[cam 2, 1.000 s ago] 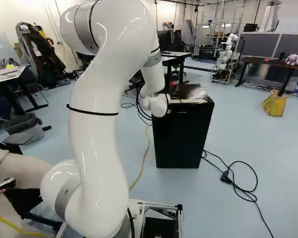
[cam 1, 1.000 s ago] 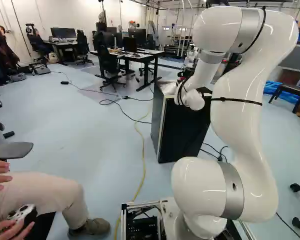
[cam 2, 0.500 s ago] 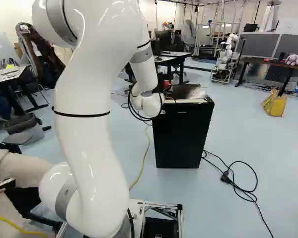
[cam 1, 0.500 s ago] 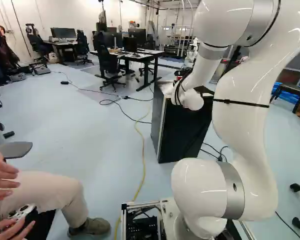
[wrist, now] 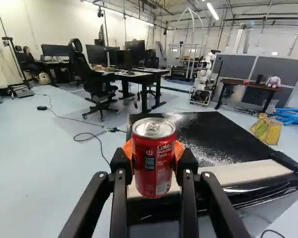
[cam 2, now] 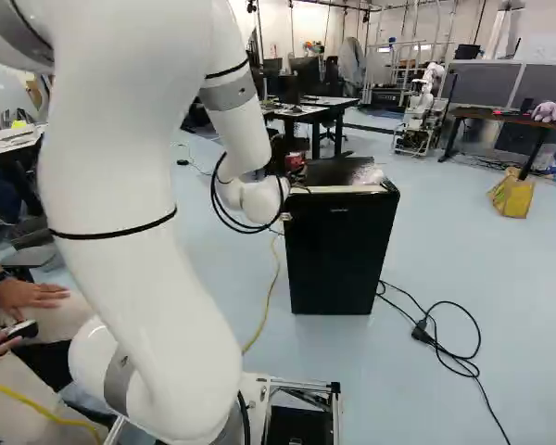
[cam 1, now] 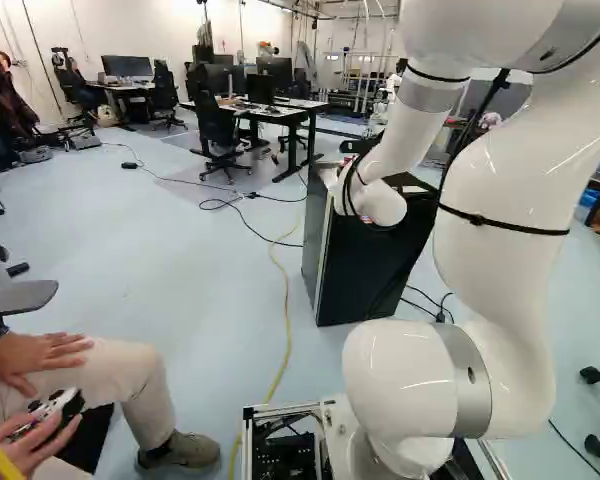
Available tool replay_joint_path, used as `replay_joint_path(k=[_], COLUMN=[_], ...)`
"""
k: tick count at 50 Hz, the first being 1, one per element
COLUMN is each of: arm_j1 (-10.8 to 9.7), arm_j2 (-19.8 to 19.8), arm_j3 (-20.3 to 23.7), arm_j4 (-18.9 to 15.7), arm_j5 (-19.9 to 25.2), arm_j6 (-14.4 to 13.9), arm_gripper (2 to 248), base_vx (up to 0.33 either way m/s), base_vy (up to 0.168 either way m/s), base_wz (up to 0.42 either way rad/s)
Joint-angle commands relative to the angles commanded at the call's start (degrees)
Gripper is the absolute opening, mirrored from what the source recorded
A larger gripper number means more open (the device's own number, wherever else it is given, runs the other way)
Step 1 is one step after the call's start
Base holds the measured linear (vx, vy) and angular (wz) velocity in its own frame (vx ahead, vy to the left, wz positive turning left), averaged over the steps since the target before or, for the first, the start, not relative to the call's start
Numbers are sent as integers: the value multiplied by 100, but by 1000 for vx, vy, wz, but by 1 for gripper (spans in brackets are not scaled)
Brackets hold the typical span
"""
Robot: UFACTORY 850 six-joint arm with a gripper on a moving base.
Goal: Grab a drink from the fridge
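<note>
Red can [wrist: 153, 168] gripped, arm [cam 2: 258, 198] swinging left.
The arm has shifted left, carrying the can toward the side of the fridge [cam 2: 341, 260], so the grab looks done; the jaws are closed round the upright can, squeezed between their tips, the fridge's top beyond.

Brightly lit, glaring from a ceiling tube [wrist: 212, 11] ahead toward one o'clock, streaked with highlights along the arm [cam 1: 500, 270], glinting off the fridge [wrist: 243, 190]
</note>
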Motion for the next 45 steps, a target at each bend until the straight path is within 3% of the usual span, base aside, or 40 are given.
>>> replay_joint_path(k=[25, 45], arm_j1=[500, 781], arm_j2=[1266, 1976], arm_j3=[1271, 1984], arm_j4=[239, 373], arm_j5=[-515, -803], arm_j6=[0, 0], arm_gripper=[97, 97], base_vx=[0, 0], base_vy=[0, 0], base_wz=[0, 0])
